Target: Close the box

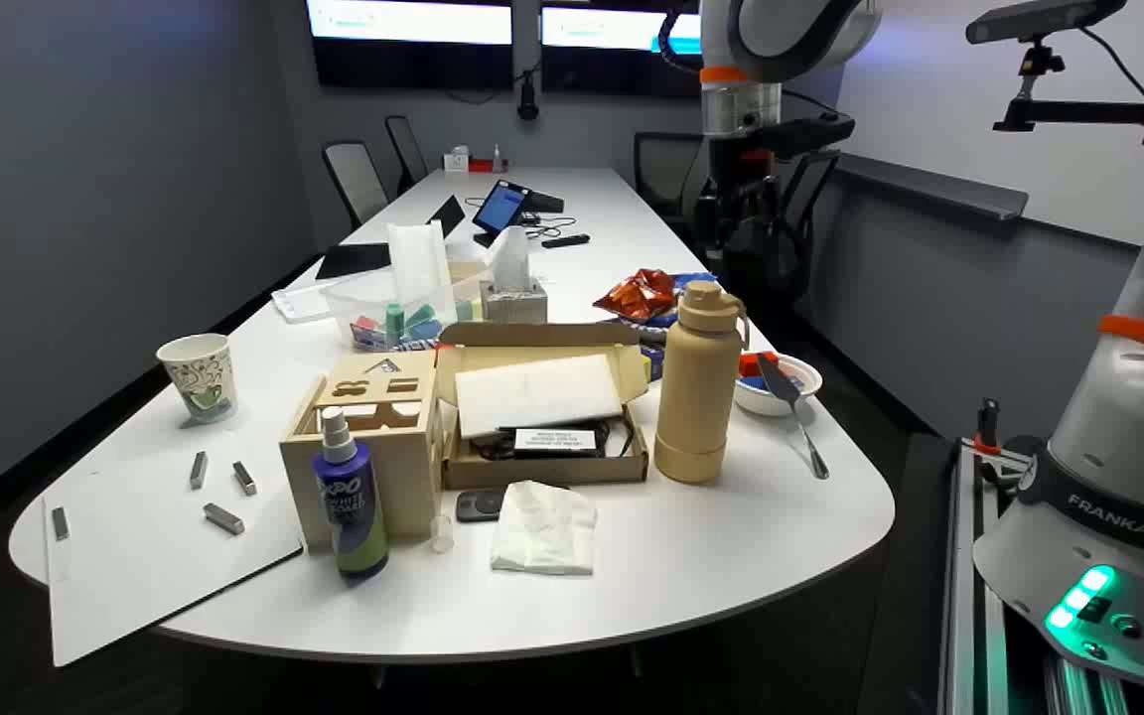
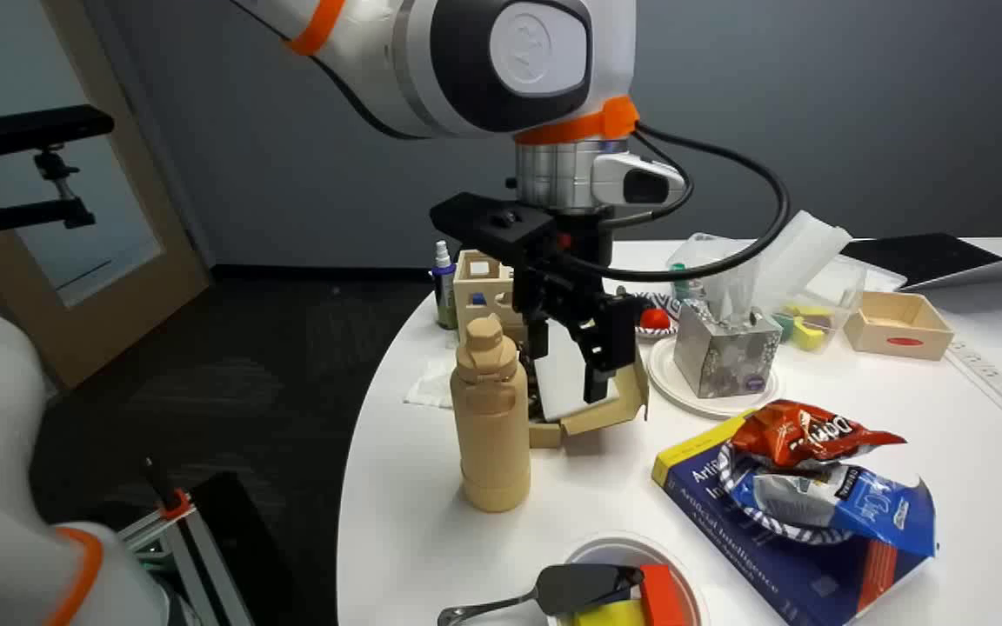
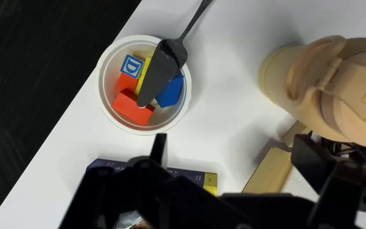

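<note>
A small cardboard box (image 1: 544, 471) stands open on the table, its lid (image 1: 495, 336) raised at the back. A white sheet (image 1: 532, 392) lies tilted inside over a black adapter (image 1: 554, 441) and cables. In an exterior view the box (image 2: 607, 417) is partly hidden by the bottle and my gripper. In the wrist view a side flap (image 3: 267, 175) of the box shows at the lower right. My gripper (image 2: 567, 369) is open and empty, pointing down. It hangs above the table on the bottle's side of the box; in the wrist view its fingers (image 3: 231, 147) are wide apart.
A tan bottle (image 1: 699, 387) stands close beside the box. A wooden shape sorter (image 1: 403, 482) is on its other side. A bowl of blocks (image 3: 183, 108) with a cake server, a book (image 2: 727, 530) with snack bags, and a tissue box (image 2: 727, 356) are nearby.
</note>
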Tool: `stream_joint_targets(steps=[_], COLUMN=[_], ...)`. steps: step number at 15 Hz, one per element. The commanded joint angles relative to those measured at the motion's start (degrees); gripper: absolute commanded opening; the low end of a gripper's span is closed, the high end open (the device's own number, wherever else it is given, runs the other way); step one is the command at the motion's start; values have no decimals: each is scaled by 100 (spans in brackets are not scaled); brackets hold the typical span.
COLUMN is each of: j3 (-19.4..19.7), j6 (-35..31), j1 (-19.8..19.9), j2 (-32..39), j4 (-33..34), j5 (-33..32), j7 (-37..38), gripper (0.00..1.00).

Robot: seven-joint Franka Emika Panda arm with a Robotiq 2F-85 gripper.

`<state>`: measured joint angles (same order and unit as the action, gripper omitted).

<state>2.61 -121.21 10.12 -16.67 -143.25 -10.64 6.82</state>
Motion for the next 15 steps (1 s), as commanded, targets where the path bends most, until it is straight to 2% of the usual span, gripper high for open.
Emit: stream_joint_targets(steps=[1,5,7,10,15], j3=[74,74,-28,-382,-918], j6=[12,12,4,169,251], j1=[-75,-75,-123,-294,-653], j2=[0,0,116,514,1845], j4=[7,7,319,1179,2657], j5=[-22,-22,20,-85,-588], j7=[17,17,310,1050,2665], gripper=[100,100,100,100,100])
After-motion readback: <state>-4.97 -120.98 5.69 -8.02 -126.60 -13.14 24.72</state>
